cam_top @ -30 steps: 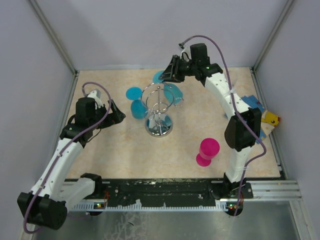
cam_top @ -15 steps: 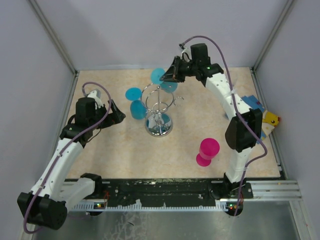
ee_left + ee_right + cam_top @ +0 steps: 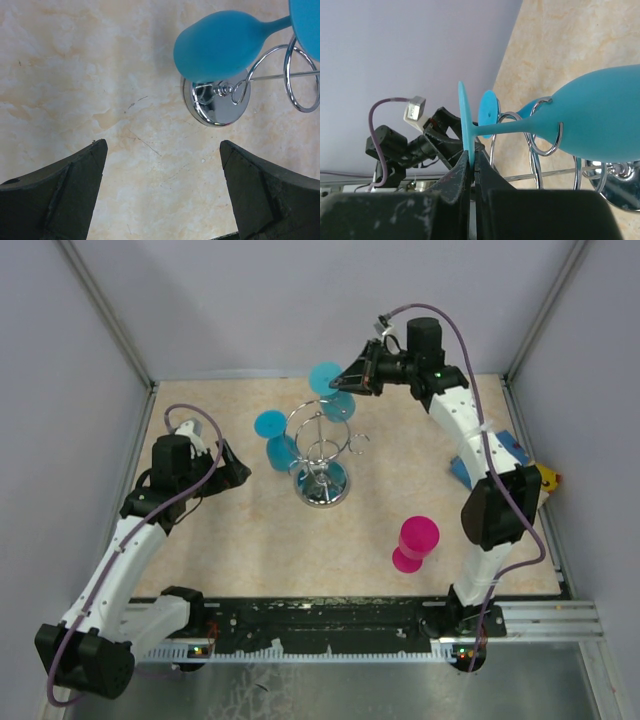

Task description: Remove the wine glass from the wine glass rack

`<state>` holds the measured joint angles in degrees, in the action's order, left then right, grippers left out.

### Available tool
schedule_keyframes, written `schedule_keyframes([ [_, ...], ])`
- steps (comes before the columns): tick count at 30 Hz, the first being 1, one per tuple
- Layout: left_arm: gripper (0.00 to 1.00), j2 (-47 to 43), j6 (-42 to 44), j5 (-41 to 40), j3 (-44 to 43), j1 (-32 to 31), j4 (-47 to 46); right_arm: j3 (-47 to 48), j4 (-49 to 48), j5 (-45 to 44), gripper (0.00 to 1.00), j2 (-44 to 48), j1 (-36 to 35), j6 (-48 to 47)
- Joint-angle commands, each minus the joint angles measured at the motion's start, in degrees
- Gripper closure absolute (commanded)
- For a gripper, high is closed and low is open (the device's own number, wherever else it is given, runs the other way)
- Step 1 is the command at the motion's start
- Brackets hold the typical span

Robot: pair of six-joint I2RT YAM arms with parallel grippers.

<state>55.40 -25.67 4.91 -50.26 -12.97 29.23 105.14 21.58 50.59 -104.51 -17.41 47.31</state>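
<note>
The chrome wine glass rack (image 3: 322, 483) stands mid-table. My right gripper (image 3: 352, 380) is shut on the flat foot (image 3: 466, 127) of a blue wine glass (image 3: 338, 406) at the rack's back. In the right wrist view my right gripper (image 3: 472, 160) pinches that foot edge-on; the stem runs through a chrome loop (image 3: 546, 127) to the bowl (image 3: 605, 120). A second blue wine glass (image 3: 281, 453) hangs on the rack's left side. My left gripper (image 3: 235, 468) stays open left of it; in its own view the left gripper (image 3: 162, 155) holds nothing, with that bowl (image 3: 220, 45) and the rack base (image 3: 215, 102) ahead.
A magenta glass (image 3: 415, 543) stands on the table at the front right. Blue (image 3: 505, 452) and yellow (image 3: 547, 477) items lie at the right edge behind my right arm. Frame posts and walls enclose the table.
My right gripper has shut on the blue glass's foot and drawn it back and to the right; the right arm swung rightward. The left arm has not moved.
</note>
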Motion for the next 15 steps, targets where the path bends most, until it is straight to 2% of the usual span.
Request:
schedule_keyframes([
  [1, 0.00, -0.29, 0.53, -0.82, -0.60, 0.40, 0.25, 1.31, -12.95, 5.23, 1.00, 5.05, 1.70, 3.98],
  [8, 0.00, -0.02, 0.51, -0.38, -0.54, 0.40, 0.03, -2.52, -15.90, 5.11, 1.00, 3.53, 1.71, 5.31],
  [15, 0.00, -0.29, 0.66, -0.56, -0.91, 0.41, 0.42, -0.71, -15.30, 3.93, 1.00, -0.67, 1.71, 4.83],
])
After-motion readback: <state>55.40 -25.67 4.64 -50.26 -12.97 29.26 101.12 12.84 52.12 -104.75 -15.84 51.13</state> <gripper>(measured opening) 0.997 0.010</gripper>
